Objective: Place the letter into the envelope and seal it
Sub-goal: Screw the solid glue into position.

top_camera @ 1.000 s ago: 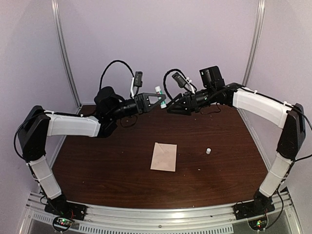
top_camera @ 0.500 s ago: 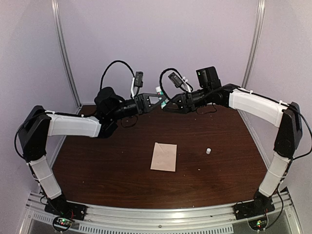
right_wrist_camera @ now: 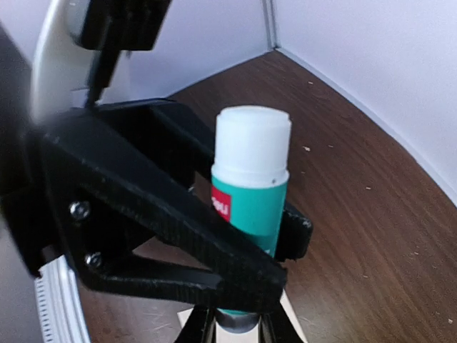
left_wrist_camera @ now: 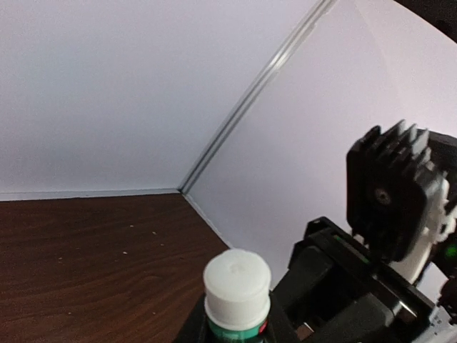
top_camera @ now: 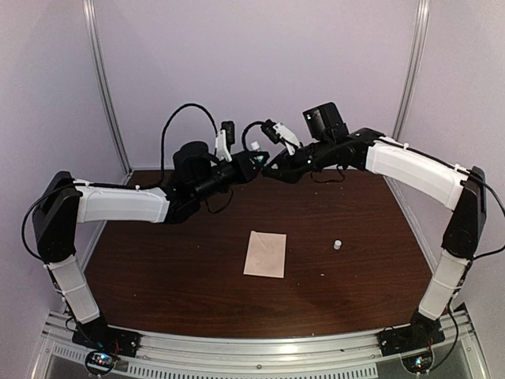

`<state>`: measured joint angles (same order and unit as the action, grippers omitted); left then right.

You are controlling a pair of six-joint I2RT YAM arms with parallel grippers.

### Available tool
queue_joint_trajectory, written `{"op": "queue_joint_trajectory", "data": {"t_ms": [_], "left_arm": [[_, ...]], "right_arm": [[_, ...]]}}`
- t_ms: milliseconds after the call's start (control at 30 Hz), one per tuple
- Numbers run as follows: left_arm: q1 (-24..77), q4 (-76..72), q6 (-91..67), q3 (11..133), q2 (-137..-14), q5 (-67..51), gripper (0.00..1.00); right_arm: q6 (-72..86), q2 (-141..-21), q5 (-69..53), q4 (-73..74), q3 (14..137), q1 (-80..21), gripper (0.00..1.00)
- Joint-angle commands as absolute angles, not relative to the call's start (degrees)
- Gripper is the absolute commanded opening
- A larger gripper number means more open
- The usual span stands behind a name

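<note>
Envelope (top_camera: 265, 254): flat, well below my jaws, all edges free. My left gripper (top_camera: 256, 160) clamps glue stick (right_wrist_camera: 251, 193); right gripper (top_camera: 267, 170) at its end, grip unclear. White cap (top_camera: 337, 245) lies apart.

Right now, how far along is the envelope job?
Not done yet; only one paper, the envelope, lies on the table, so the letter is likely inside. In hand: left gripper holds the glue stick, right gripper at its base. Left: gluing, sealing.

Pale lilac walls (top_camera: 260, 63), silver corner posts (top_camera: 106, 87), dark wood-grain table (top_camera: 197, 292), metal rail (top_camera: 260, 347) along near edge
</note>
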<state>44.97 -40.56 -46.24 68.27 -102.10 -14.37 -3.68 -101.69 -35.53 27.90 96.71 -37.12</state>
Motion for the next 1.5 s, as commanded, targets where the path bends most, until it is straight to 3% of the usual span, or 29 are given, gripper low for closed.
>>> {"op": "queue_joint_trajectory", "data": {"t_ms": [0,33,67,200,300,400,500,1133,1300,1467], "left_arm": [[52.08,-33.44,-39.89,70.33,-101.77,12.32,0.0],[52.0,-34.1,-41.01,70.51,-102.15,12.0,0.0],[51.7,-35.1,-41.0,70.5,-102.15,10.6,0.0],[49.05,-37.1,-36.41,70.63,-100.64,-1.74,0.0],[46.37,-42.79,-33.08,69.96,-100.02,-19.52,0.0],[45.5,-51.61,-32.53,68.31,-100.21,-35.43,0.0],[45.53,-55.14,-35.53,68.45,-100.95,-40.68,0.0],[45.62,-65.84,-45.48,68.99,-105.13,-44.46,0.0],[45.62,-65.77,-45.58,68.81,-105.35,-44.17,0.0],[45.62,-65.76,-45.79,69.04,-105.68,-43.95,0.0]], "right_arm": [[-9.15,-100.53,-1.6,29.97,98.56,-38.86,0.1],[-8.04,-99.63,-4.76,30.27,98.27,-38.49,0.23],[-7.17,-98.77,-8.64,30.93,97.73,-38.03,0.3],[-8.88,-95.13,-34.17,35.77,95.78,-32.27,0.44],[-13.42,-94.32,-52.25,40.19,94.65,-28.09,0.45],[-16.28,-93.83,-61.62,39.96,91.5,-26.59,0.43],[-17.52,-93.7,-69.14,37.68,89.57,-26.81,0.42],[-15.72,-97.48,-76.95,36.83,94.78,-31.64,0.43],[-14.52,-97.47,-77.8,35.99,95.15,-31.68,0.4],[-12.48,-97.98,-78.52,34.4,95.01,-31.67,0.3]]}}
